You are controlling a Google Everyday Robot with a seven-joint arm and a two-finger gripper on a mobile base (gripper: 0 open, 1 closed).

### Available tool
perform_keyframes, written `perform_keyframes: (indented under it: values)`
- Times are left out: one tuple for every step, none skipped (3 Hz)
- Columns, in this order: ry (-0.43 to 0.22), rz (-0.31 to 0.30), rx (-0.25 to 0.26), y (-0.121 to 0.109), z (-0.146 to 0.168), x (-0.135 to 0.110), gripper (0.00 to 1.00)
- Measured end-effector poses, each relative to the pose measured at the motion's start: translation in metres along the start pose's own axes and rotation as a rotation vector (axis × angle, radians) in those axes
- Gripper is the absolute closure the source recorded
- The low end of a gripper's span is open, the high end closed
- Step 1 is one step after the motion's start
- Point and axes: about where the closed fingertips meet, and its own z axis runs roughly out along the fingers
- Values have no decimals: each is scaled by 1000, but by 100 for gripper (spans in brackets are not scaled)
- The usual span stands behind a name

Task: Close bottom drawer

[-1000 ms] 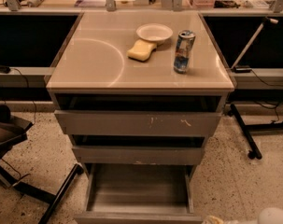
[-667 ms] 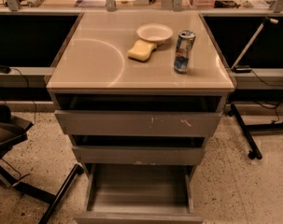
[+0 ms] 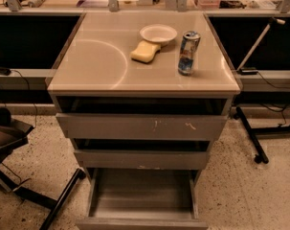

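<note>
The bottom drawer (image 3: 140, 195) is the lowest and narrowest grey drawer of the cabinet (image 3: 63, 75). It stands pulled far out toward me, and its shallow box looks empty. Its plain flat front (image 3: 139, 223) lies at the bottom edge of the camera view. The middle drawer (image 3: 140, 159) and the wide top drawer (image 3: 140, 127) with white scratch marks are each pulled out a little. My gripper is not in view.
On the cabinet top stand a white bowl (image 3: 158, 33), a yellow sponge (image 3: 145, 51) and a drink can (image 3: 188, 52). A black chair base (image 3: 20, 176) is on the floor at left. A black stand leg (image 3: 252, 138) is at right.
A pale object at the bottom right corner one second ago has left the view. The drawers and the things on top have not moved.
</note>
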Motion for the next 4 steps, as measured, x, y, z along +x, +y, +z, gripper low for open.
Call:
perform_keyframes:
  values:
    - [-42, -34, 45, -15, 15, 3, 0]
    - [-90, -134, 138, -45, 42, -21, 0]
    - [-98, -201, 258, -77, 50, -50, 0]
    - [-103, -198, 301, -87, 48, -52, 0]
